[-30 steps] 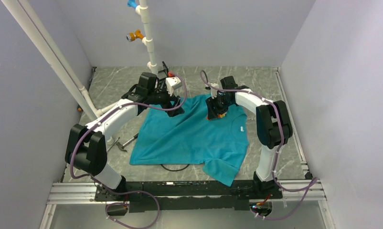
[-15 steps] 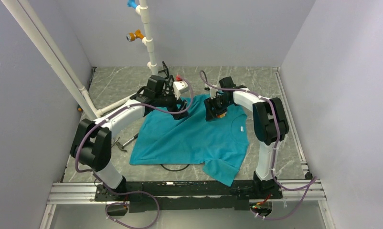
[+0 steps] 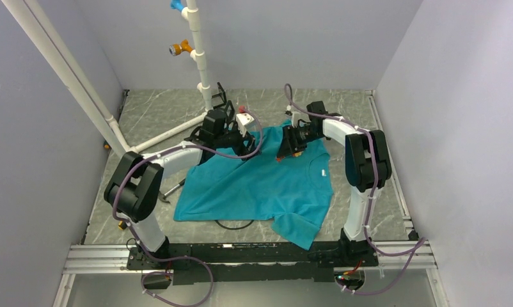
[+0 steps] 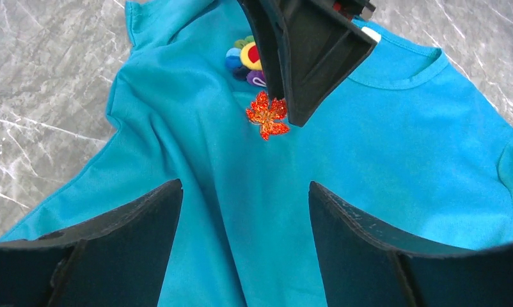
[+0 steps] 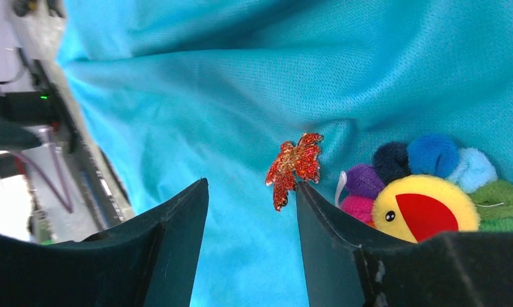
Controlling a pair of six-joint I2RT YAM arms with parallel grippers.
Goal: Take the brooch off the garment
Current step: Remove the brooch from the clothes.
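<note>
Right wrist view puts the brooch point(image 5: 426, 192), a small plush flower with a yellow face and pink, purple, blue and green petals, at the lower right of the frame, on the teal-blue cloth T-shirt point(image 5: 196, 83). Just left of it a glittery orange-red leaf ornament point(image 5: 295, 166) sits at the inner edge of one finger of the right pincer point(image 5: 251, 185), whose jaws stand partly apart and hold nothing.

In the top external view, over the last second the left arm has swung toward the middle of the frame, and the right pincer has edged slightly up and right. The left pincer point(image 4: 244, 192) hangs wide open and empty over the cloth left of both ornaments. Both pincers now flank the leaf ornament, so a grasp seems near but not begun. The shirt lies on the grey marbled bench point(image 3: 151, 115).
</note>
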